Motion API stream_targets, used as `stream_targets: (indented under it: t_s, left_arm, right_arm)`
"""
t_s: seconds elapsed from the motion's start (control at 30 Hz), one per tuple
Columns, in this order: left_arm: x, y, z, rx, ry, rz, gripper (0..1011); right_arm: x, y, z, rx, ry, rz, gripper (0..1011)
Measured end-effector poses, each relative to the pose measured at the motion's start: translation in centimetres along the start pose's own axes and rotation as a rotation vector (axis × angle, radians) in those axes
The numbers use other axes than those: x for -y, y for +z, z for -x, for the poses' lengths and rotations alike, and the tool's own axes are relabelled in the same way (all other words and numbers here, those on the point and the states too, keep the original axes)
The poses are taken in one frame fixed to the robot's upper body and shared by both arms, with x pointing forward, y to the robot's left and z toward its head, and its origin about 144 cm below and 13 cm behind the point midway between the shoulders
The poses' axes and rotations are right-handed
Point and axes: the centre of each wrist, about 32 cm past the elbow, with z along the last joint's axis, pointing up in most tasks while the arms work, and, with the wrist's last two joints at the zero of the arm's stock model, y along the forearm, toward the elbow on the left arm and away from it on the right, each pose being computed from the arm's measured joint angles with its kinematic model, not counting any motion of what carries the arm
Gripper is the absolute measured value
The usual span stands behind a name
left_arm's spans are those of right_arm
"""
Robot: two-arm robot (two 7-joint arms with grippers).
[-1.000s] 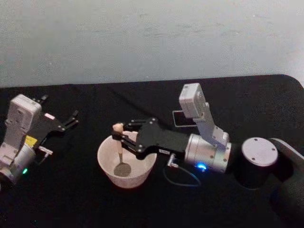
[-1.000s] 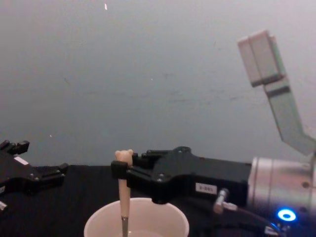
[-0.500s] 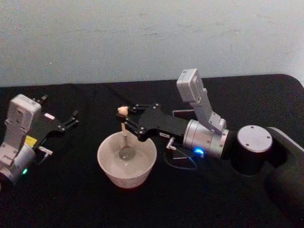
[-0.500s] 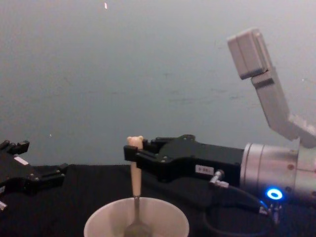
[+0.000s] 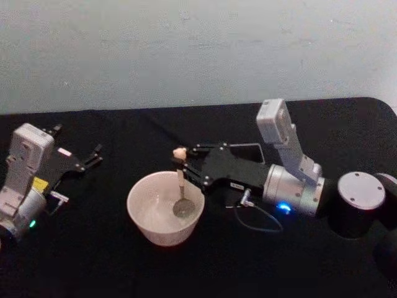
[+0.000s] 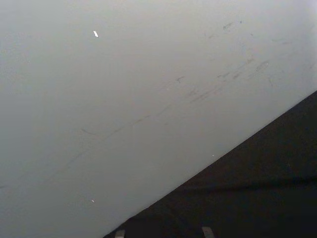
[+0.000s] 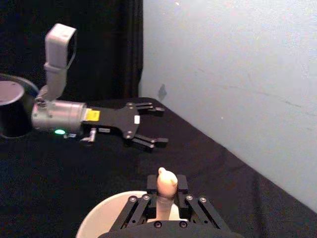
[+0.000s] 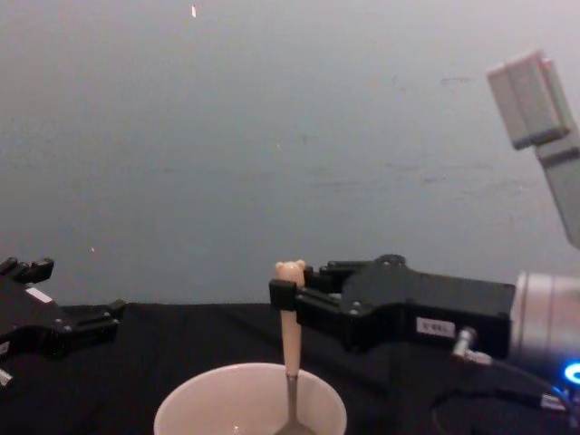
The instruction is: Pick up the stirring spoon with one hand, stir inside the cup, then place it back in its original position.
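Moved since a second ago: the right gripper [image 5: 185, 166] has carried the stirring spoon [image 5: 180, 181] from the left part of the cup [image 5: 155, 234] to its right side, as the head view shows it; the cup has stayed put.
Right gripper: clamped on the spoon's beige handle just under the bear head, at the centre of the head view, above the cup's right rim.
Left gripper [image 5: 94, 154]: parked at the left edge of the head view, fingers spread, holding nothing.
Spoon: nearly upright, its bowl down inside the cup near the right-hand inner wall.
Holder [image 5: 247, 144]: a thin pale edge behind the right gripper, in the upper middle of the head view, is probably its rim; the rest is hidden.
Risk, cup: the spoon is close to the wall, so a wider sweep could push the light cup along the table [image 5: 93, 261] or tip it.
Risk, grip: the handle is slim and round and could twist or slide between the fingers if the bowl catches.
Risk, return: the holder is narrow and partly hidden, so the spoon may strike its wall on the way in.
Shapes and materials: cup wide, round, thin-rimmed, smooth cream-white; spoon bowl round and shiny metal on a thin dark neck; handle matte and pale; table covered in soft black cloth.
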Motion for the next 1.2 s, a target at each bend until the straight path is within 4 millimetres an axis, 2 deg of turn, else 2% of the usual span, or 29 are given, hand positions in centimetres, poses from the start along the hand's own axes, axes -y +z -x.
stream_targets:
  t_s: [0.3, 0.67, 1.0, 1.2]
  left_arm:
    - [0.0, 0.0, 0.0, 0.000, 0.000, 0.000, 1001]
    - [0.0, 0.0, 0.0, 0.000, 0.000, 0.000, 1001]
    - [0.0, 0.0, 0.0, 0.000, 0.000, 0.000, 1001]
    - [0.0, 0.0, 0.0, 0.000, 0.000, 0.000, 1001]
  right_arm:
    - [0.6, 0.1, 1.3, -0.006, 0.063, -0.004, 228]
    - [-1.4, -0.2, 2.3, -0.021, 0.108, 0.001, 228]
    - [-3.6, 0.0, 1.7, -0.011, 0.077, 0.006, 228]
    - [-4.0, 0.1, 0.7, -0.010, 0.034, 0.008, 228]
